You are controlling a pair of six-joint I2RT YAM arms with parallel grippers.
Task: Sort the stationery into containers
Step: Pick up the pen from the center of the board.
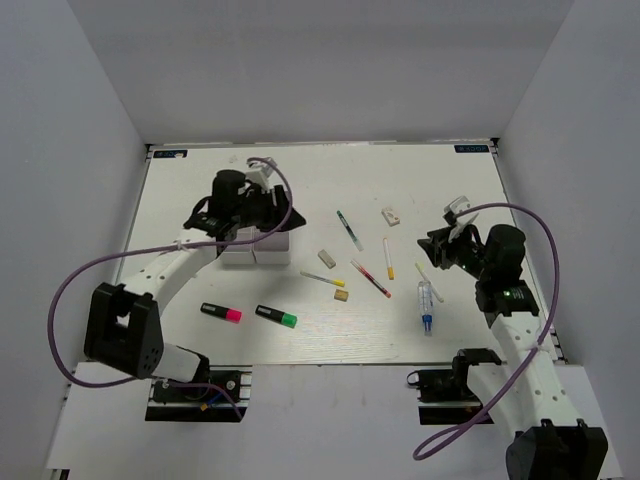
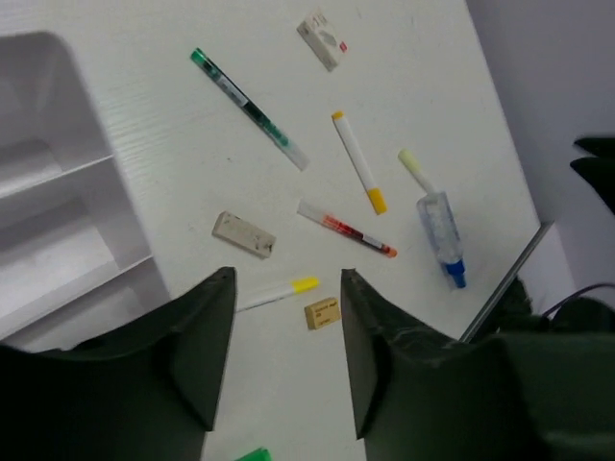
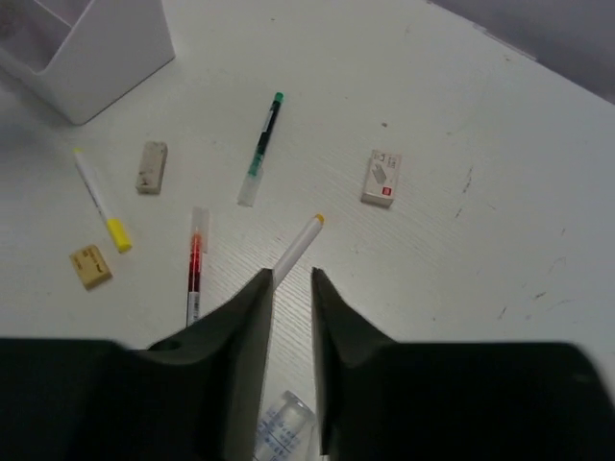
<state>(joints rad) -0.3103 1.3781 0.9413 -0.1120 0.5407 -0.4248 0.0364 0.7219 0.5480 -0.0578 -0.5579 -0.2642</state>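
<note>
Above the table (image 1: 450, 200), left claw (image 2: 286, 280) gapes, right claw (image 3: 290, 279) barely apart; eraser (image 3: 381, 179) print illegible.

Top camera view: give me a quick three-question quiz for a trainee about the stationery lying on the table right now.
1. True or false: the green-capped highlighter lies on the table, outside the white organizer box.
2. Multiple choice: which item lies closest to the clear blue-tipped tube? A) the teal pen B) the pale yellow pen C) the red pen
3. Short answer: what colour is the cap on the other highlighter?

Key: 1 true; 2 B; 3 pink.
</note>
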